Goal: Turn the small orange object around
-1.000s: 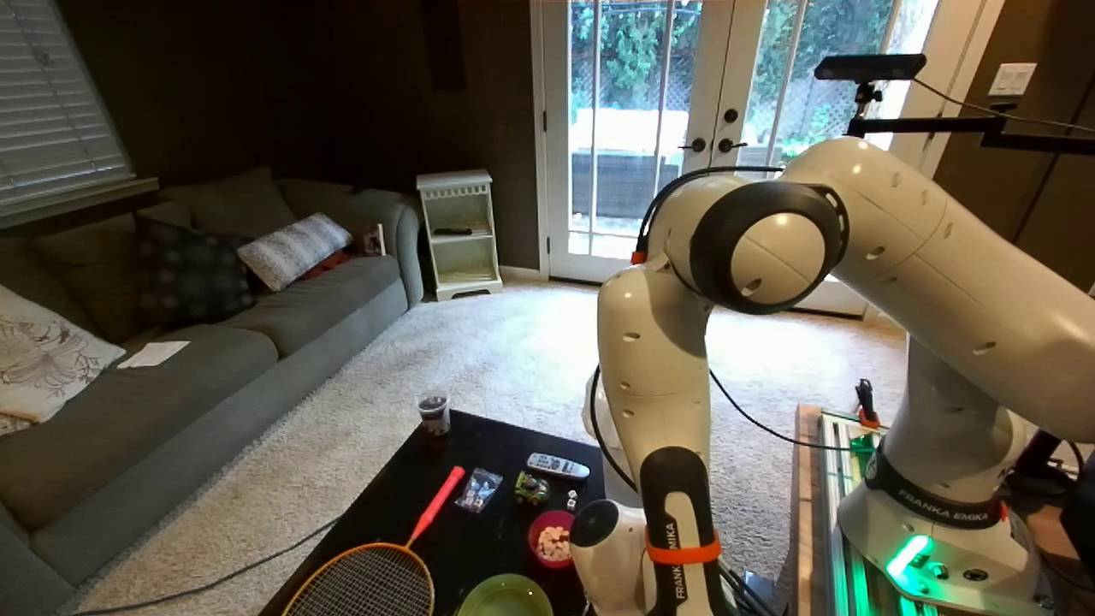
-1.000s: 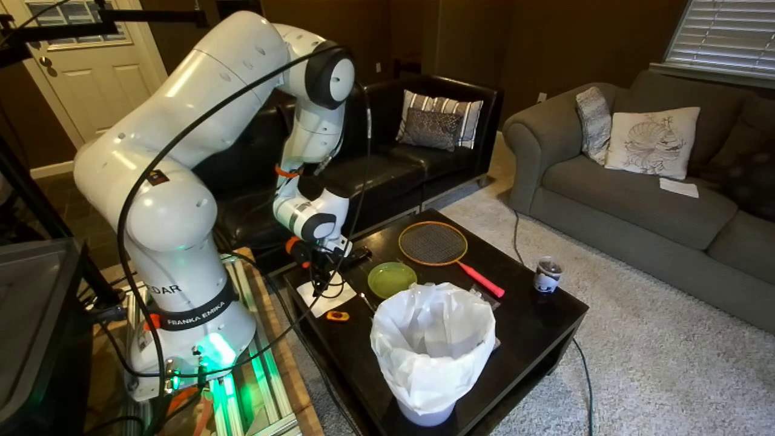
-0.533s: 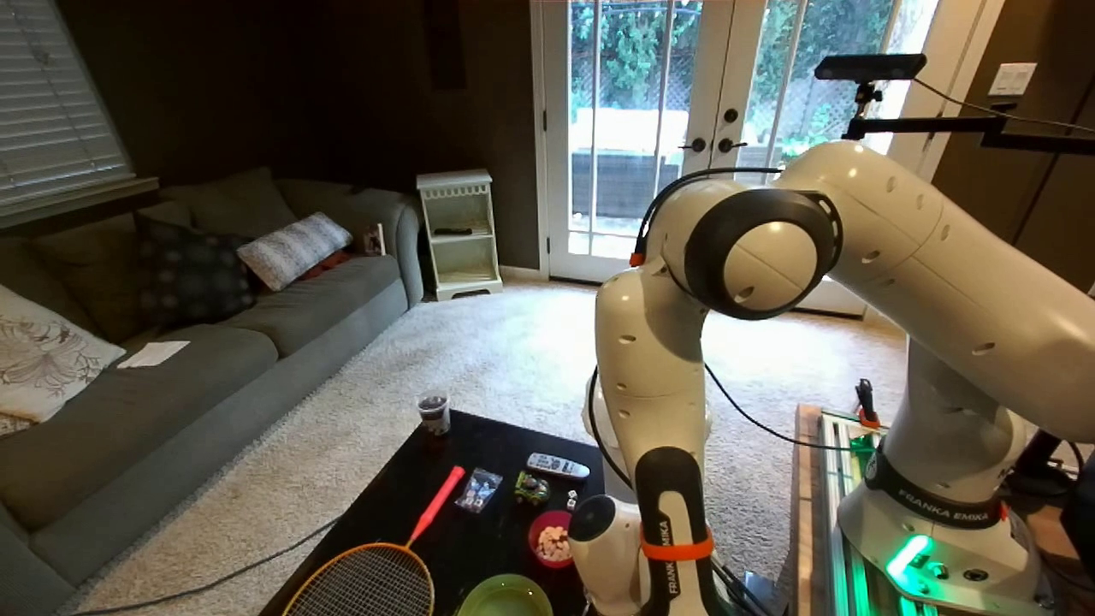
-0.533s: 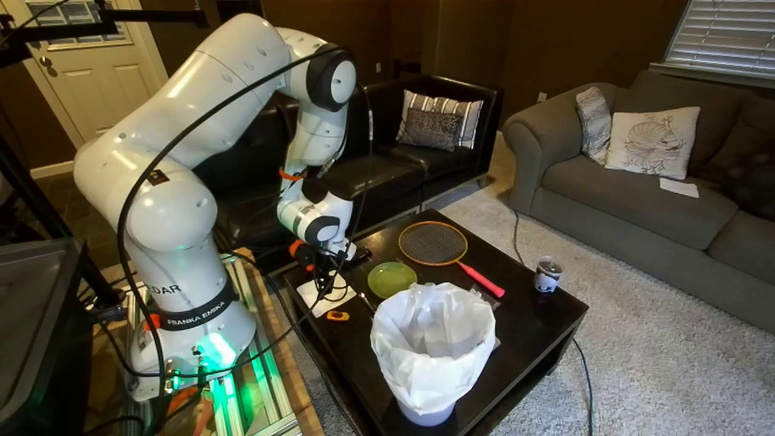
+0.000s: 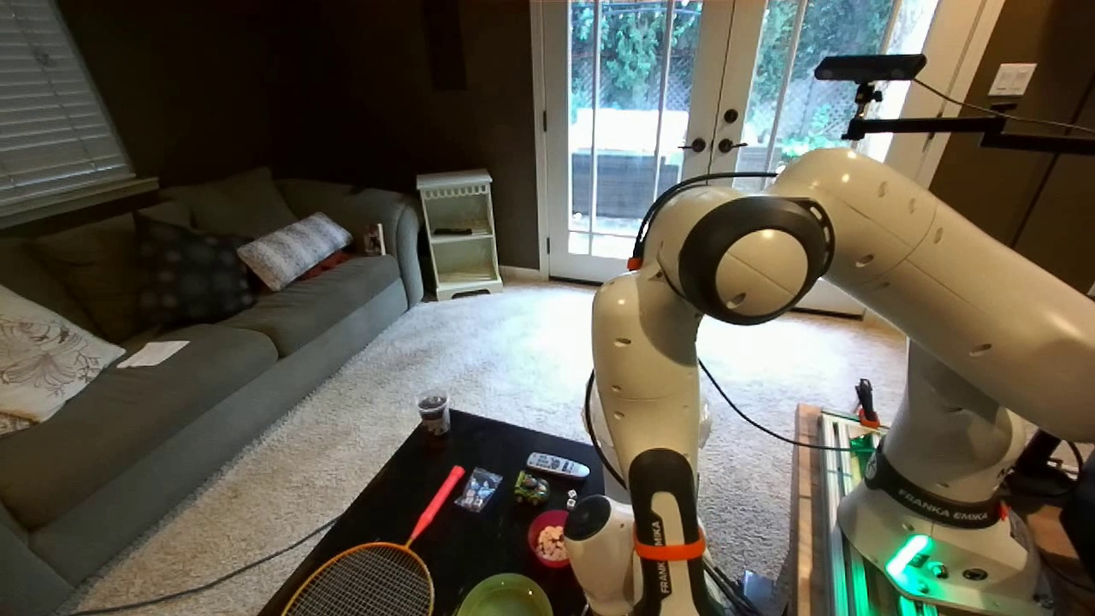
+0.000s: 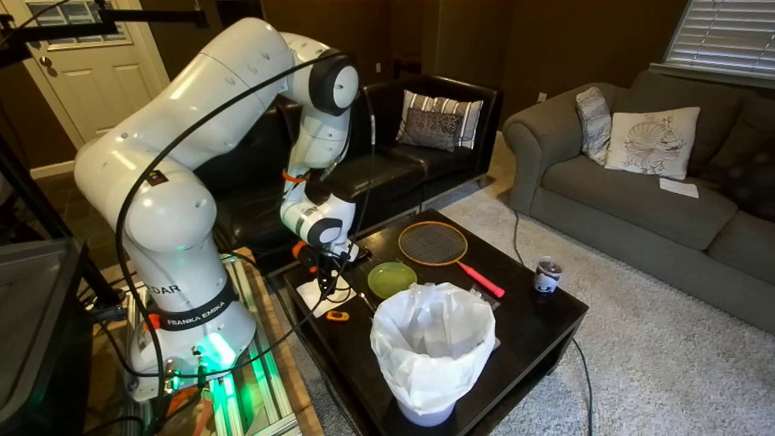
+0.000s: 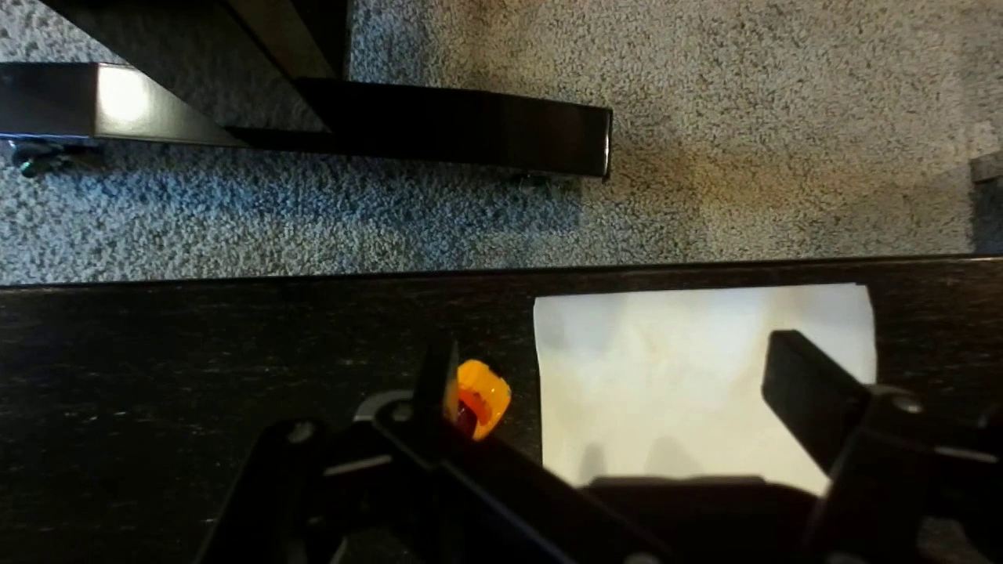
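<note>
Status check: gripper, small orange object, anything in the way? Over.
Gripper open, nothing held. Small orange object on table, beside white paper. One finger partly blocks it in wrist view.

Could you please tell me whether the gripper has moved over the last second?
Yes: in an exterior view, the gripper has shifted slightly rightward in the picture, nearer the green dish.

The arm (image 6: 175, 218) reads "FRANKA EMIKA" (image 6: 196, 317) and "…DAR" (image 6: 168, 289).
</note>
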Available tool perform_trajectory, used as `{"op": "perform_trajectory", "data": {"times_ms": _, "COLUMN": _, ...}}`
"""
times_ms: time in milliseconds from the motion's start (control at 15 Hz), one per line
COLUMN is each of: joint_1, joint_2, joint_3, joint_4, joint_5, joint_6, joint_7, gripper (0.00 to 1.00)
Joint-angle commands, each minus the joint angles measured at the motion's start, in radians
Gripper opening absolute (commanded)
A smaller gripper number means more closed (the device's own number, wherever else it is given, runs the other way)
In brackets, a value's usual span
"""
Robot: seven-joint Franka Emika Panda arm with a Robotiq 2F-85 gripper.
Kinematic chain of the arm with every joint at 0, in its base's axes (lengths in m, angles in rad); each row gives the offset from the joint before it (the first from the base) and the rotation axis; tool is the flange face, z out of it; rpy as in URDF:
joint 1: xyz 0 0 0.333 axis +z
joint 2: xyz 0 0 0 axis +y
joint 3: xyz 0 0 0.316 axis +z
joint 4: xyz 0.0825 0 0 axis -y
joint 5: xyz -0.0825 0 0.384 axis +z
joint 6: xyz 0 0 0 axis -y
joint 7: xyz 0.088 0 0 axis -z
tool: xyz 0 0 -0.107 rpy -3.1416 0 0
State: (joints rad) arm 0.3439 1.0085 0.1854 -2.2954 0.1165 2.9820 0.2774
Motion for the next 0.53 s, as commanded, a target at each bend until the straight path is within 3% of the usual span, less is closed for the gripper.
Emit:
{"op": "perform_trajectory", "data": {"times_ms": 0, "joint_1": -0.022, "joint_2": 0.076, "joint_3": 0.012, "joint_4": 0.079, "joint_5": 0.021, "joint_6": 0.018, "joint_7": -0.013, "gripper": 1.00}}
{"op": "perform_trajectory", "data": {"times_ms": 467, "joint_1": -0.030, "joint_2": 0.174, "joint_3": 0.007, "joint_4": 0.175, "joint_5": 0.070, "joint_6": 0.011, "joint_7": 0.044, "gripper": 1.00}}
